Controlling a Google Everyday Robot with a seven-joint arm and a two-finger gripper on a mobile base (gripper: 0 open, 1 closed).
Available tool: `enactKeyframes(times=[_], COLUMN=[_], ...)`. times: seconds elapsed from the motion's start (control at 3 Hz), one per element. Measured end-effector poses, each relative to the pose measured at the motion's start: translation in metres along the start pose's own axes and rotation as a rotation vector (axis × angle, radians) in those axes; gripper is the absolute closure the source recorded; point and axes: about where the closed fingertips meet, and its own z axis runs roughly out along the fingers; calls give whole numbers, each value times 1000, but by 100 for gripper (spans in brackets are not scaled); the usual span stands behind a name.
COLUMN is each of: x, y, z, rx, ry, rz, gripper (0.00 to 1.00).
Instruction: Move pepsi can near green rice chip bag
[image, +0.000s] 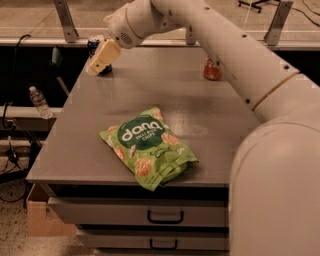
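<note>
The green rice chip bag (147, 146) lies flat near the front middle of the grey table (85, 130). The pepsi can (94, 43) stands at the table's far left corner, mostly hidden behind my gripper; only its top and a dark bit of its base show. My gripper (102, 57), cream coloured, is right in front of the can, at the end of the white arm that reaches across from the right.
A red Coca-Cola can (212, 70) stands at the back right, partly behind my arm. A water bottle (39, 102) sits on a ledge to the left. Drawers (165, 216) run under the table and a cardboard box (42, 218) stands at the lower left.
</note>
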Motion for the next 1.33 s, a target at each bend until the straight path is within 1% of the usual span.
enactKeyframes(times=[0.33,0.67,1.0,1.33], x=[13,28,43,50], y=[-35,-56,-59,-61], z=[35,57,77,91], rx=[79,146,165,169], ry=[-82,-112,-105,-103], rz=[123,236,329,382], gripper=[0,0,0,18])
